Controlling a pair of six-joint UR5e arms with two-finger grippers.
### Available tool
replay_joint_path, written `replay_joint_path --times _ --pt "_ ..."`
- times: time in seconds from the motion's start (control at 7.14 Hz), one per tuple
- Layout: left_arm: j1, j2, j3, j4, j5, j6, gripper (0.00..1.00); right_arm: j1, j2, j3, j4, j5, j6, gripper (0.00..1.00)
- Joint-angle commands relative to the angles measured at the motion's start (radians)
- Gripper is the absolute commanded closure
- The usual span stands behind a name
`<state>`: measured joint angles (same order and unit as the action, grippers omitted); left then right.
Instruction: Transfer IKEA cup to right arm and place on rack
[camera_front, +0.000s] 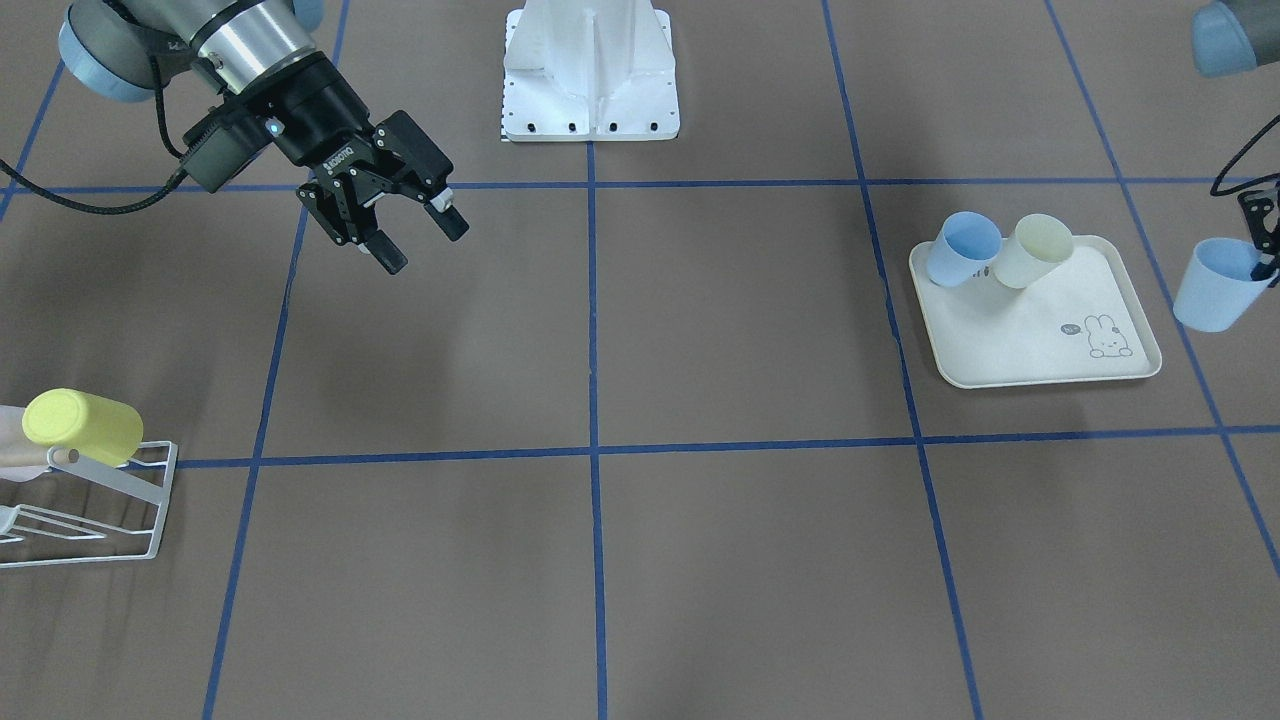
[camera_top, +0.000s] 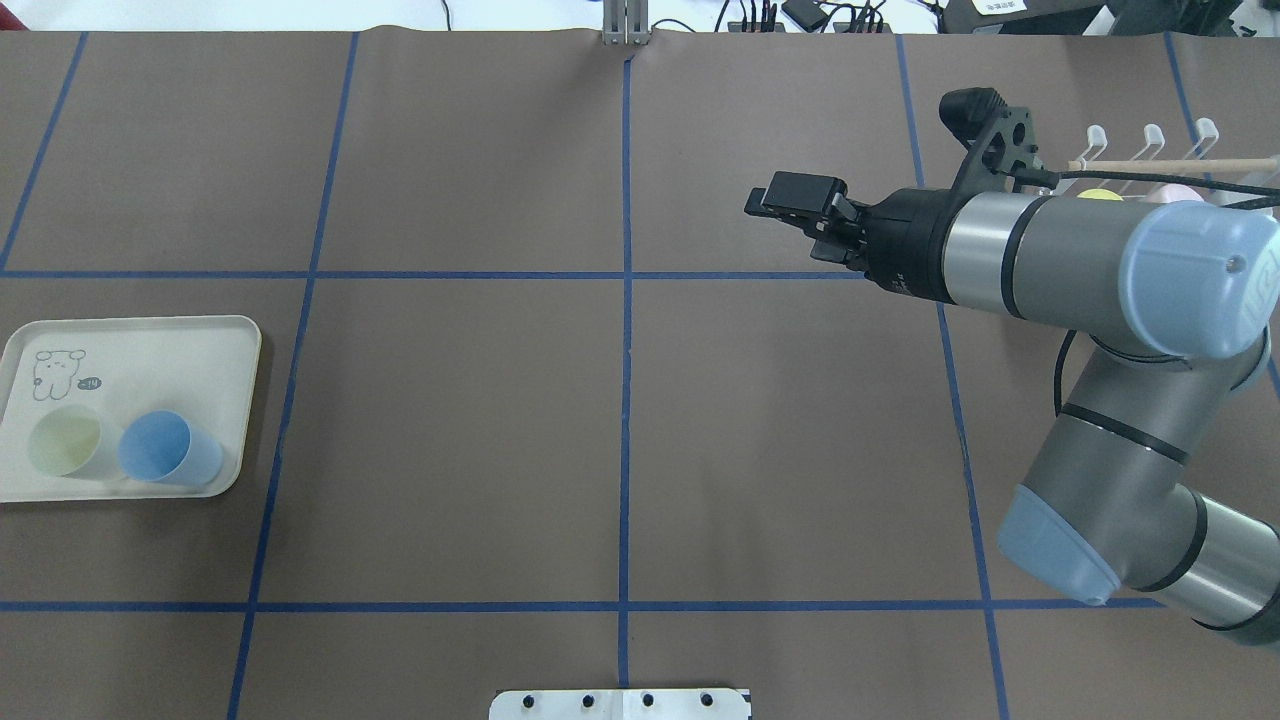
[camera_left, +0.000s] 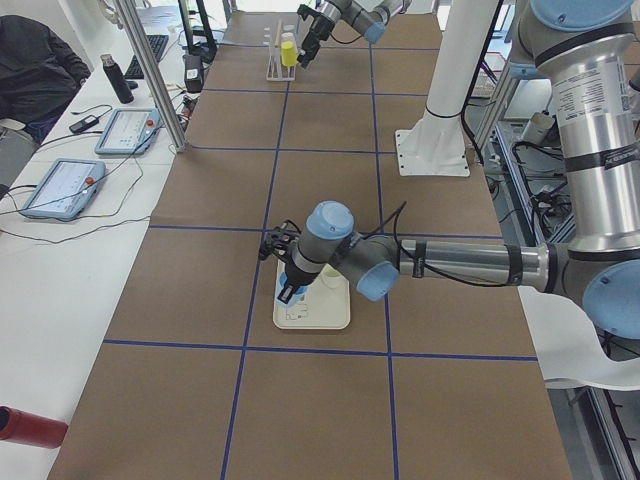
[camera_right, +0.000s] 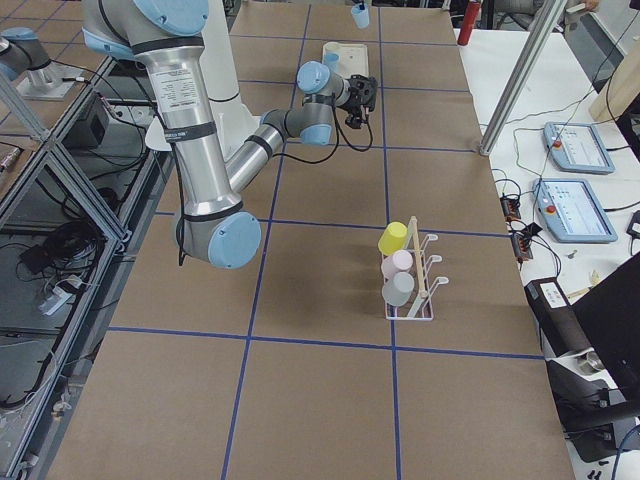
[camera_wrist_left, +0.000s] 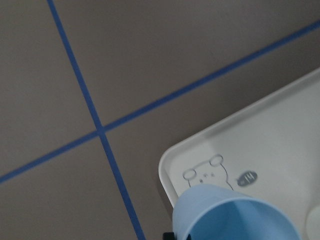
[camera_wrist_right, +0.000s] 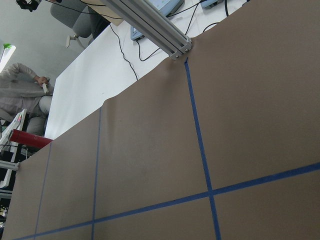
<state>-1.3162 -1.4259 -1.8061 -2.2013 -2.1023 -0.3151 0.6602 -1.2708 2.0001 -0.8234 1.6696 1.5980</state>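
From the front, the right arm comes in at the upper left and slants down toward the table's middle, its wrist tilted. The right gripper hangs above the table with its jaws spread wide and nothing between them. At the far right edge the left gripper pinches the rim of the held cup, one finger inside it. That cup is in the air, tilted, just beside the tray, where a blue cup and a cream cup stand touching. A yellow cup sits on the rack at the lower left. From overhead, the right arm folds at the elbow and reaches toward the centre line, with the rack behind it; the left gripper is out of view. From the left end, the left arm stretches low and nearly level across the table, its wrist over the tray. From the right end, the rack carries yellow, pink and grey cups, well apart from the held cup. The left wrist view shows the held cup's mouth above the tray's printed corner. The right wrist view shows table, tape lines and a seated person.
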Motion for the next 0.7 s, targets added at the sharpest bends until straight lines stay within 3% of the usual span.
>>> replay_joint_path --times 0.0,0.28,0.56 --pt "-0.003 -0.176 0.010 0.017 -0.001 -0.308 1.00 -0.004 0.013 0.002 0.003 -0.033 0.008 0.00" --pt "0.099 -0.299 0.004 0.000 0.001 -0.650 1.00 -0.007 0.008 -0.020 0.122 -0.057 0.048 0.00" --pt "0.257 -0.431 0.014 -0.082 0.010 -1.025 1.00 -0.013 0.011 -0.027 0.130 -0.056 0.048 0.00"
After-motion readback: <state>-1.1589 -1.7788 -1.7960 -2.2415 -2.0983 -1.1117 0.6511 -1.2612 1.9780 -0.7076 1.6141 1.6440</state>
